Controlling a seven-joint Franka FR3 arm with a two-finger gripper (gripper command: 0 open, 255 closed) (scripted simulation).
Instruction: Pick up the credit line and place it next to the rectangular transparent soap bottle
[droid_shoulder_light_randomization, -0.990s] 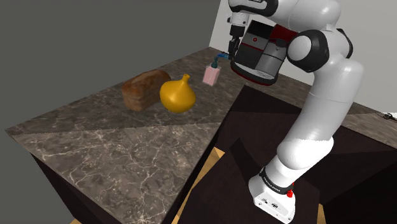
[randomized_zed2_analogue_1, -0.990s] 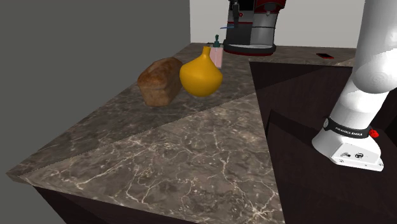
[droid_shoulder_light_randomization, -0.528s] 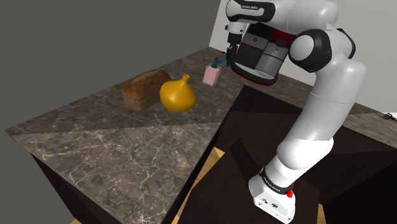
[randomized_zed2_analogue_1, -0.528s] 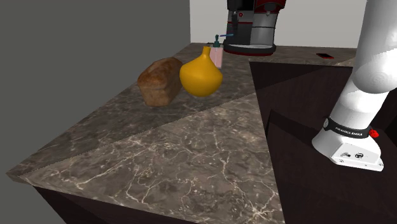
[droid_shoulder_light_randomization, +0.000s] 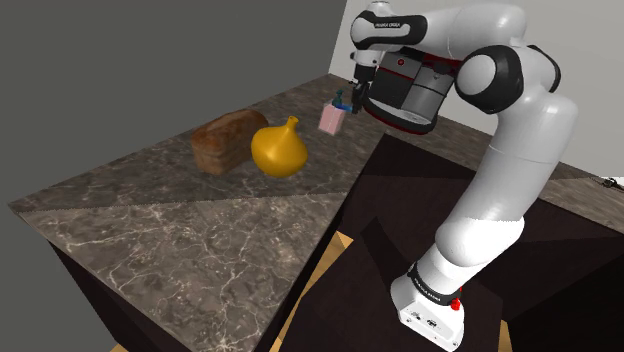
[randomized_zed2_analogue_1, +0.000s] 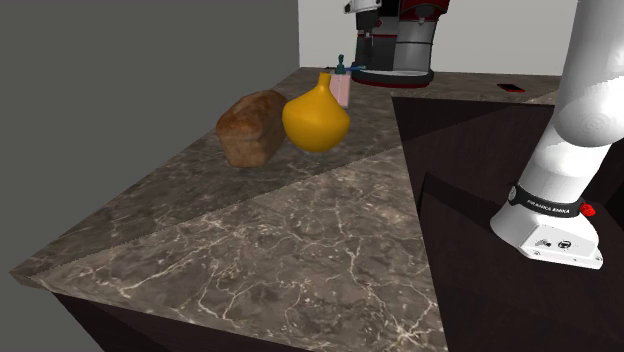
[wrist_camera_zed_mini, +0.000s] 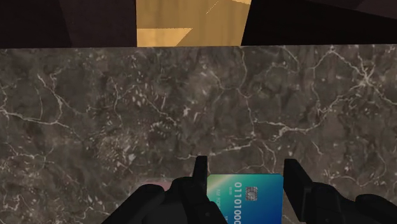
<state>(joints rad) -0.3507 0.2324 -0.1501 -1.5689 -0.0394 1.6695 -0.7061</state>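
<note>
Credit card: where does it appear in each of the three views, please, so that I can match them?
Shoulder view: the credit card is a small blue sliver at the hand, just above the pink soap bottle.
Second exterior view: a blue sliver above the same bottle, near the top centre.
Wrist view: the blue card is clasped between the fingers.
Shared landmark: the dark marbled counter.

Dark veined marble tabletop (droid_shoulder_light_randomization: 180, 215) stretches wide, plain grey wall (droid_shoulder_light_randomization: 120, 70) right behind it, and tan floor (wrist_camera_zed_mini: 191, 19) peeks past the edge.
</note>
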